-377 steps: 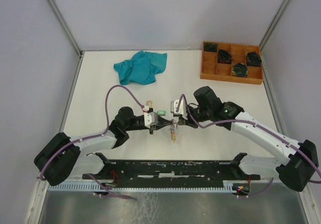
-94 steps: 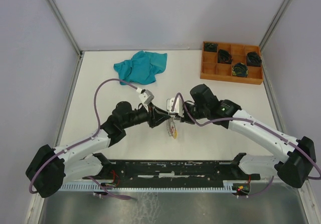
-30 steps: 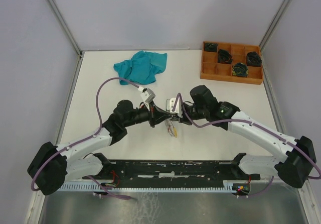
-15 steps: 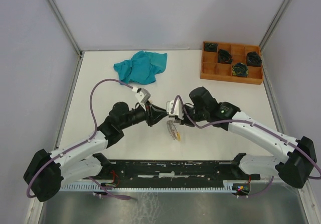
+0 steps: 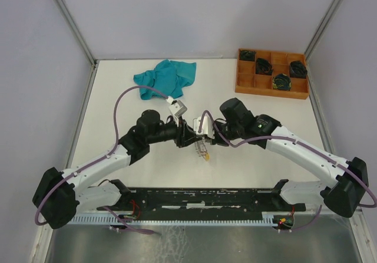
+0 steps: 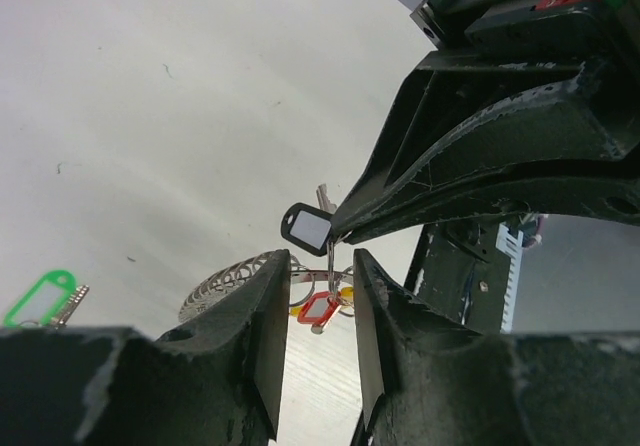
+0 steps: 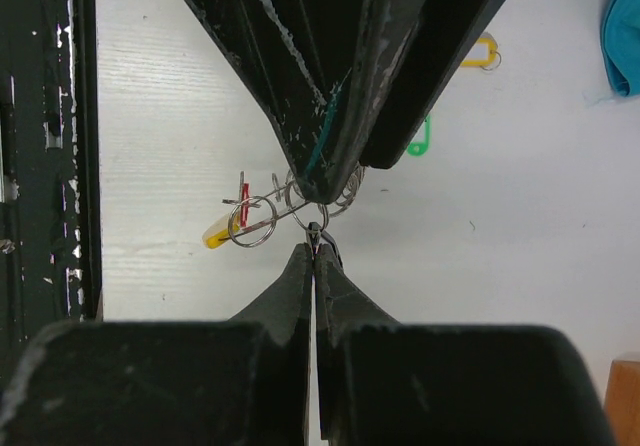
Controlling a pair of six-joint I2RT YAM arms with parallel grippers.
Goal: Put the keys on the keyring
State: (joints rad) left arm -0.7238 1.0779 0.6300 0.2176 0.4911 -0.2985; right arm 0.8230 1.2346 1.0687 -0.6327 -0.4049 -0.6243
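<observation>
So the right gripper [image 7: 313, 251] was clamped shut on the keyring [image 6: 330, 262], pinching its thin wire. That was well to the near side of the teal cloth [image 5: 165, 78]. The left gripper [image 6: 318, 266] had its jaws a little apart, and the wire ran through the gap without being squeezed. A black-tagged key [image 6: 306, 228] and a red-tagged key [image 6: 318, 309] hung on the ring. A green-tagged key [image 7: 420, 136] and a yellow-tagged key [image 7: 482, 52] lay loose between the ring and the cloth.

Tip to tip, the left fingers [image 6: 262, 331] sit narrowly apart, the right fingers [image 7: 296, 288] pressed together.
</observation>
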